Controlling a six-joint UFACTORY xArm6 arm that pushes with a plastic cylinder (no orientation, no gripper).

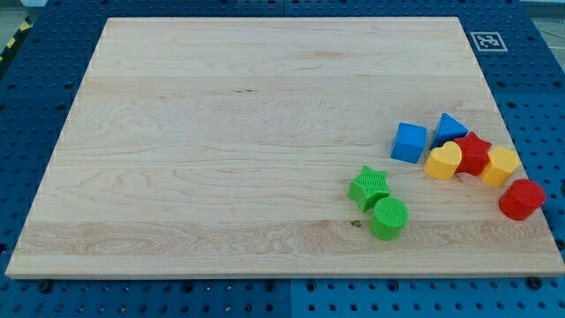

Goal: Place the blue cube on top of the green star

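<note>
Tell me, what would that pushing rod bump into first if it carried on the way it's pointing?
That can't be judged: my tip isn't in this picture at all, so its direction is unknown. Only the blocks show, with the blue cube sitting up and to the right of the green star.

Wooden surface (221, 132) on a blue pegboard. Blue cube (409, 142) up and to the view's right of green star (369, 186), apart. Green cylinder (388, 218) touching the star's lower right. Clustered at the right: blue triangle (452, 127), yellow heart (443, 162), red star (473, 152), yellow block (500, 165), red block (521, 199). No tip visible.
</note>
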